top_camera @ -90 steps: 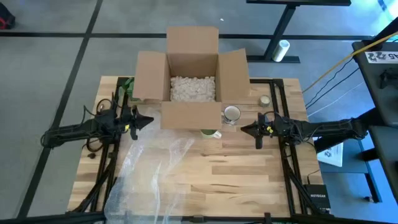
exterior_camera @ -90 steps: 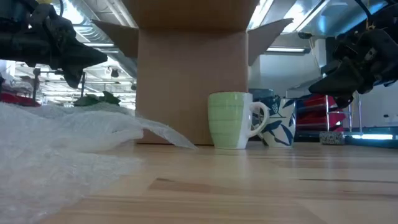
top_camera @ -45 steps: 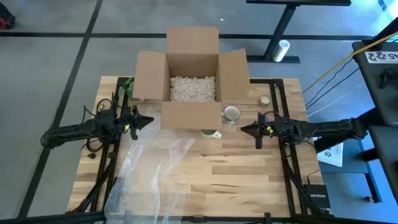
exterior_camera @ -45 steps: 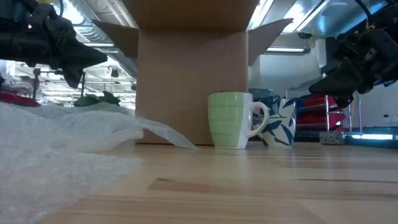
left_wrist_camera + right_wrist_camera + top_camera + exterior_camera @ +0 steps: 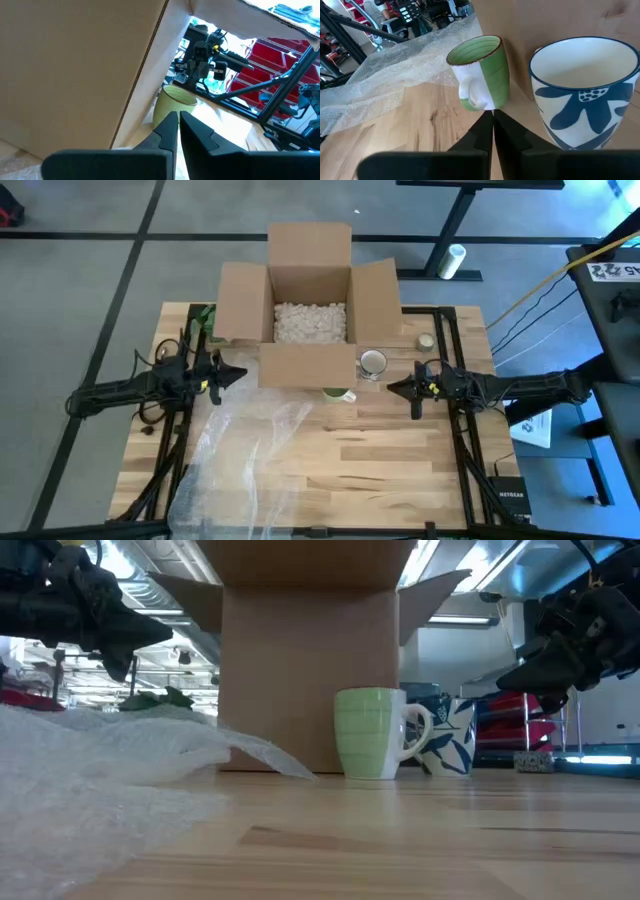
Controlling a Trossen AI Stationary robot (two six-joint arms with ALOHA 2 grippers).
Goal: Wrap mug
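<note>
The green mug (image 5: 378, 733) is standing upright on the wooden table (image 5: 390, 455), its outside pale green with faint ribbing, its handle white, its inside green under a dark brown rim. It is sitting just ahead of the right gripper (image 5: 493, 116), touching or nearly touching the front wall of the open cardboard box (image 5: 309, 305). Just beside it, closer to that gripper, a white mug with a blue flower pattern (image 5: 583, 87) is standing upright too.

The right gripper is hovering above the table with its fingers pressed together, holding nothing. The left gripper (image 5: 178, 121) is hanging across the table at the box's other front corner, its fingers likewise narrowed to a thin slit and gripping nothing; the green mug is standing beyond its tips.

A crumpled sheet of bubble wrap (image 5: 245, 460) is spreading over the table below the left gripper. The box is holding white packing peanuts (image 5: 309, 322). Around the table a grey floor is showing, and beyond it red shelving (image 5: 280, 65) and ceiling lights are showing in the room.
</note>
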